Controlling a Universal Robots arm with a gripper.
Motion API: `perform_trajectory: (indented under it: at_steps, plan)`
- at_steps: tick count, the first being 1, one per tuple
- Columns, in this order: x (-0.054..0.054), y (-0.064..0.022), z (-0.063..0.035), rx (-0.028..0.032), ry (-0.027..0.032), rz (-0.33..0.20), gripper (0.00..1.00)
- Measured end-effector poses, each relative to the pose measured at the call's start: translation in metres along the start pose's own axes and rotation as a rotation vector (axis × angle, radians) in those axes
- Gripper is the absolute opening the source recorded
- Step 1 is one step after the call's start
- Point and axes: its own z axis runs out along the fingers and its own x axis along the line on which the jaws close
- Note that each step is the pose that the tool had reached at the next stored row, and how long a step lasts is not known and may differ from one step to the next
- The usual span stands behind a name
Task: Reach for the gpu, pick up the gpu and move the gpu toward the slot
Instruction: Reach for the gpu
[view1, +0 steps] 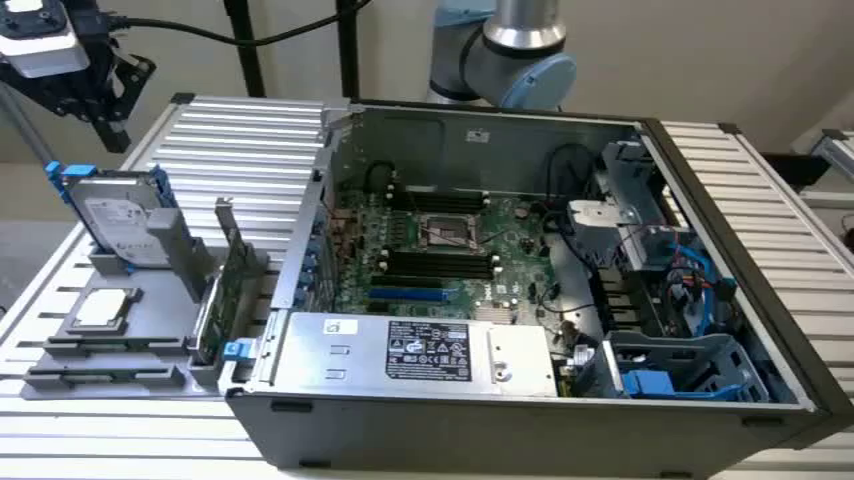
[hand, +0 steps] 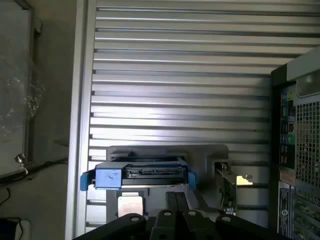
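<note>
One arm, one card to fetch, and this looks like the reach step, barely begun: the gripper (view1: 110, 118) hangs high at the exterior view's upper left, well apart from the gpu (view1: 238, 275). That card stands on edge in a gray rack (view1: 127, 372) on the slatted table (view1: 240, 140), just beside the open case (view1: 534, 430), with the hard drive (view1: 120, 225) standing on its far side. Nothing is held; in the wrist view the fingers (hand: 172, 200) look pressed together on empty air. A grasp would likely call for spreading them and lining up over the thin top edge. The exterior view offers the motherboard (view1: 514, 235) inside the case; the wrist view looks down on the gpu (hand: 227, 187) edge-on, bracket glinting.
</note>
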Motion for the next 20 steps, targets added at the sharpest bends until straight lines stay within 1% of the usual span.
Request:
perform_trajectory:
  at_steps: [13,14,15,20]
  plan:
    - [0.000,0.0000,0.0000,0.0000,0.0001,0.000,0.11]
    - [-0.002,-0.0001,0.0000,0.0000,0.0001,0.000,0.11]
    - [-0.005,-0.0005,-0.0001,0.0002,0.0003,0.000,0.11]
    - [-0.028,-0.0053,0.0000,0.0000,0.0006,0.000,0.11]
